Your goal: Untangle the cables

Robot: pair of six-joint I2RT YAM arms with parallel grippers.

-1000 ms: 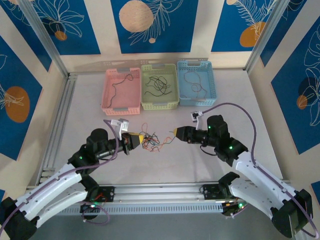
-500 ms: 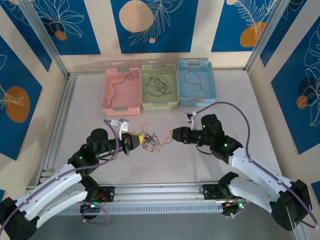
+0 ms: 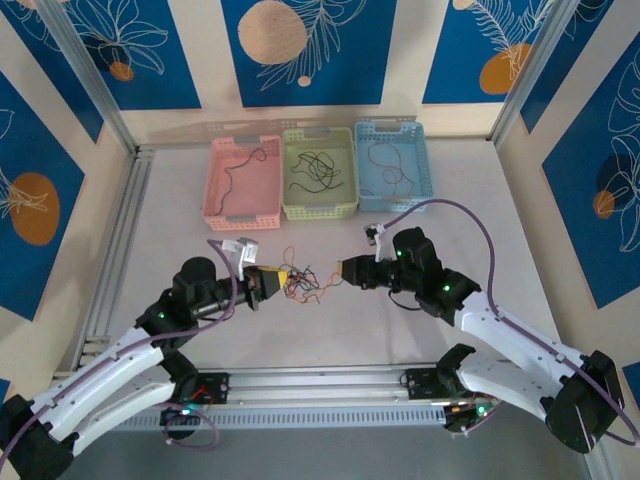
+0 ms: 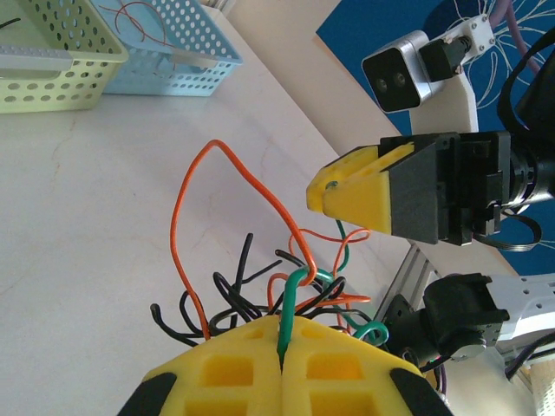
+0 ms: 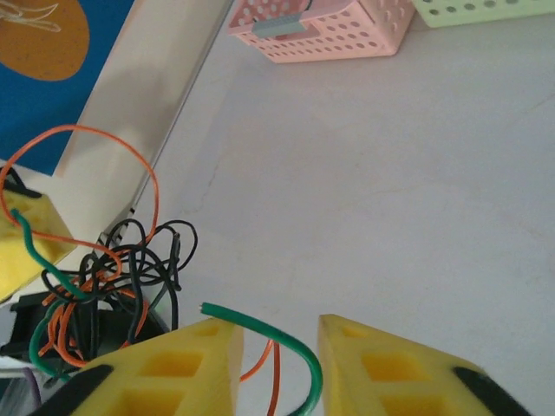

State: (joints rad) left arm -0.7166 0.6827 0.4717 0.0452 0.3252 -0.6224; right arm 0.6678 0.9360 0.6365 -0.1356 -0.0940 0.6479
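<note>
The left pincer (image 4: 282, 336) is clamping a green cable (image 4: 289, 299) at its tips. The tangled cables (image 4: 269, 290) are hanging just ahead, between both pincers. The right pincer (image 5: 277, 334), jaws parted, is straddling a green end (image 5: 251, 322) lying crosswise.

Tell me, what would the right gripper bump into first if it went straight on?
Likely the green cable curving between the right gripper's fingers, then the cable tangle beyond; depth is unclear.
</note>
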